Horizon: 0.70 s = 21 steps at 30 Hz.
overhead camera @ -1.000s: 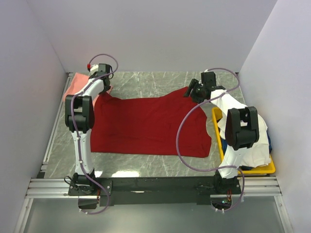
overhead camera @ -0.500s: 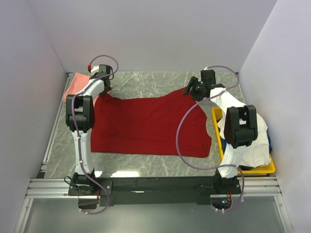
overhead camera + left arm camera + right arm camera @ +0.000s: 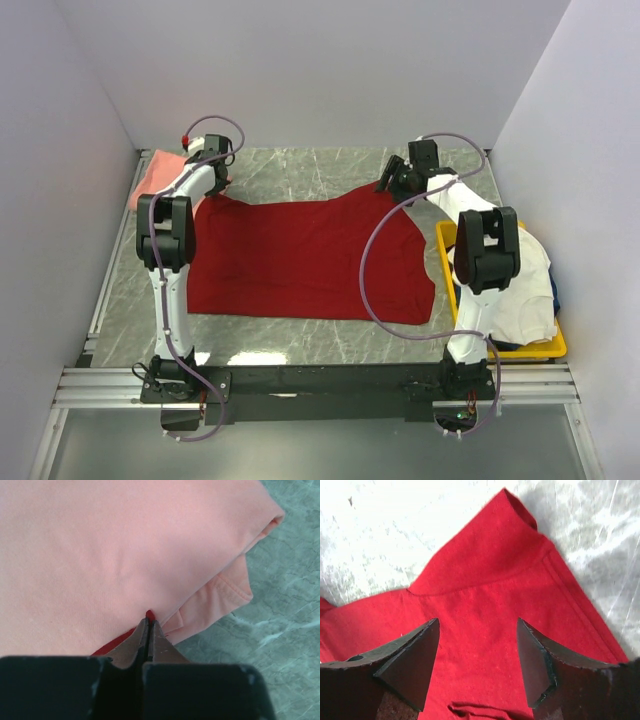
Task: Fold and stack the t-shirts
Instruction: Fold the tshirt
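Note:
A deep red t-shirt (image 3: 310, 260) lies spread flat across the middle of the table. My left gripper (image 3: 216, 178) is at its far left sleeve. In the left wrist view that gripper (image 3: 149, 622) is shut, with a tip of red cloth (image 3: 149, 614) pinched between the jaws. Right behind it lies the folded salmon pink t-shirt (image 3: 100, 555), which sits at the far left of the table (image 3: 155, 175). My right gripper (image 3: 388, 181) hangs open just above the red shirt's far right sleeve (image 3: 485, 575), its fingers (image 3: 415, 655) astride the cloth. The cream white t-shirt (image 3: 515, 285) lies heaped on the right.
A yellow tray (image 3: 447, 275) at the right edge holds the white shirt, and the right arm reaches over it. Marble tabletop (image 3: 300, 170) shows behind the red shirt. White walls close in the left, back and right sides.
My left gripper has shut on the red sleeve next to the pink shirt. The right gripper has slid a little farther back over the right sleeve, still open.

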{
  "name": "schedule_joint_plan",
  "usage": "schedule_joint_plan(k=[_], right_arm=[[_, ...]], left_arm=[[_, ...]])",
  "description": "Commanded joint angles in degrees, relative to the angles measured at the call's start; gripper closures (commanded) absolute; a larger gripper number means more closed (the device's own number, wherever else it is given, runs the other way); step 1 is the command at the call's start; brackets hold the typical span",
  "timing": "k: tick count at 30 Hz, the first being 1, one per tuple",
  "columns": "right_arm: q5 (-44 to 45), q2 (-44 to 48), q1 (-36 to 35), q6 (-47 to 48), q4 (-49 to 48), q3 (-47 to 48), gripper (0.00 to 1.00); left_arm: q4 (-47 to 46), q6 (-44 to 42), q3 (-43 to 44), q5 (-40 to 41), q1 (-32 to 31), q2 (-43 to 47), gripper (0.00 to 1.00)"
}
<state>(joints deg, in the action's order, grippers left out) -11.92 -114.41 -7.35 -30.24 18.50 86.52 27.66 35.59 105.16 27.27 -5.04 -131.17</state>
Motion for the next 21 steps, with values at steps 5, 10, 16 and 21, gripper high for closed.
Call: schedule_joint_plan(k=[5,10,16,21], right_arm=[[0.7,-4.5,1.0,1.8,1.4,8.4,0.28],[1.4,-8.5,1.5,1.8,2.8,13.3,0.28],[4.5,-12.2,1.6,2.2,4.9,17.5,0.30],[5.5,-15.0,1.6,2.1,5.4,21.1,0.31]], left_arm=[[-1.2,0.2,-1.4,0.7,-0.2,6.5,0.99],[-1.8,0.0,-3.3,0.9,-0.2,8.7,0.99],[-2.3,-0.4,-5.0,0.8,-0.2,10.4,0.99],[-2.6,-0.5,-6.2,0.8,-0.2,11.3,0.99]])
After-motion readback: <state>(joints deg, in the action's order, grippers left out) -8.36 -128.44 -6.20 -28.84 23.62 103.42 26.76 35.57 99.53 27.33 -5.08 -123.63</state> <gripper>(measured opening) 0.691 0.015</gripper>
